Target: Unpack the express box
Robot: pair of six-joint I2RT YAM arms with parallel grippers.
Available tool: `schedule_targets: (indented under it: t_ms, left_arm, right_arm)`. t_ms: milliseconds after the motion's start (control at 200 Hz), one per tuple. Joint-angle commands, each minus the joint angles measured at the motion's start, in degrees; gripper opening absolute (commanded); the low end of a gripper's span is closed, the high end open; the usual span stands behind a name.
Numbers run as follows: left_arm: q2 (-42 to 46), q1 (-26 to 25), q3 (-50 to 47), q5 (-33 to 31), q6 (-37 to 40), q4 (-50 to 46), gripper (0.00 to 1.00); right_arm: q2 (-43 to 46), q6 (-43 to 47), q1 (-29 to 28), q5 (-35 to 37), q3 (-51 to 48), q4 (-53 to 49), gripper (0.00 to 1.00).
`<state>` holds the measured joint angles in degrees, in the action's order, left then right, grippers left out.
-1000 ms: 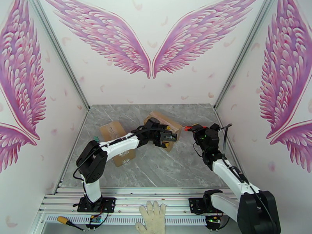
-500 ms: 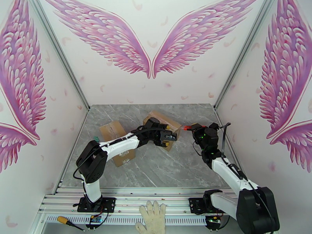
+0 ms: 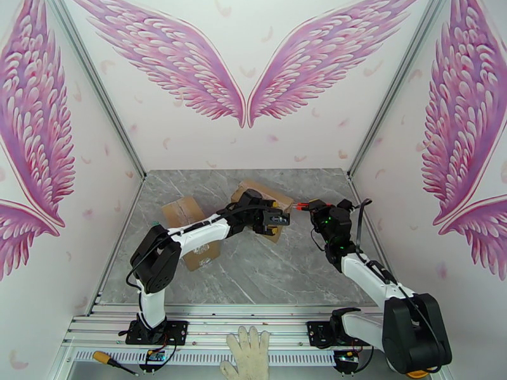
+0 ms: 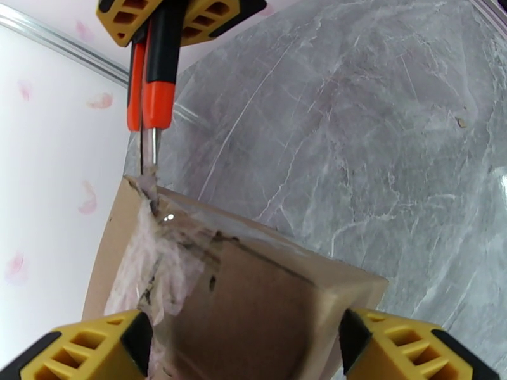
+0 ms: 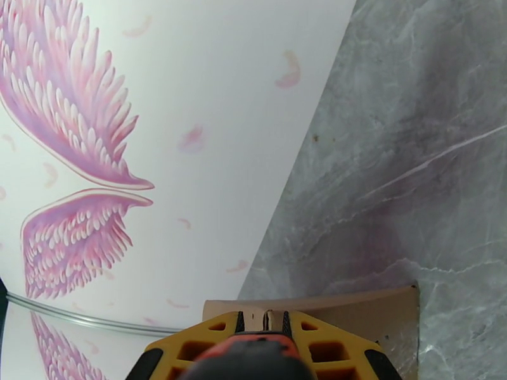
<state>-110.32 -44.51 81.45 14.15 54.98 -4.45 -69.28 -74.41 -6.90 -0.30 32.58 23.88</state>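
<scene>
On the smooth grey marble table (image 3: 266, 267), the left claw (image 4: 244, 349) held its yellow fingers wide apart over the brown cardboard box (image 4: 266, 299) at the far middle, and the right claw (image 4: 172, 7) was clamped on an orange-handled tool (image 4: 157, 90) whose thin metal tip touched the box's crinkly taped corner.

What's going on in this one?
The right gripper holds an orange-handled cutter, its blade tip at a taped corner of the cardboard box on the table. The left gripper is open, its fingers spread over the box. The tape looks ragged at that corner; the box looks closed.
</scene>
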Motion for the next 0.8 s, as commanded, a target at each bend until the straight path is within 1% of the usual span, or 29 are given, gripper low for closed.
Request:
schedule_targets:
  t_ms: [0,300,410,500,580,725,795]
  left_arm:
    - [-1.69,0.89,2.54,-0.88,-0.09,0.37,0.81]
    - [-1.5,2.21,3.71,0.25,1.34,-2.08,0.8]
    - [-1.47,2.57,4.07,0.46,1.56,-2.4,0.8]
    - [-1.28,2.87,3.96,0.96,2.06,-3.16,0.8]
    - [-1.12,3.54,3.94,1.86,1.94,-3.93,0.8]
    - [-1.08,5.02,4.69,4.21,2.53,-6.83,0.8]
    - [-0.95,5.55,4.73,4.32,2.75,-7.17,0.8]
  right_arm:
    - [-1.17,-2.04,-2.06,-7.84,-0.84,2.23,0.0]
    - [-0.82,-4.41,-2.16,-17.18,-1.53,2.87,0.0]
    - [1.16,-3.78,-2.16,-17.23,-2.33,0.55,0.0]
    - [3.11,-1.33,-1.97,-16.72,-2.26,-3.2,0.0]
    - [4.04,0.66,-1.61,-17.74,-1.6,-5.93,0.0]
    - [2.83,0.69,0.3,-23.86,-0.98,-6.37,0.0]
    - [1.39,-0.44,1.55,-28.58,-0.81,-5.3,0.0]
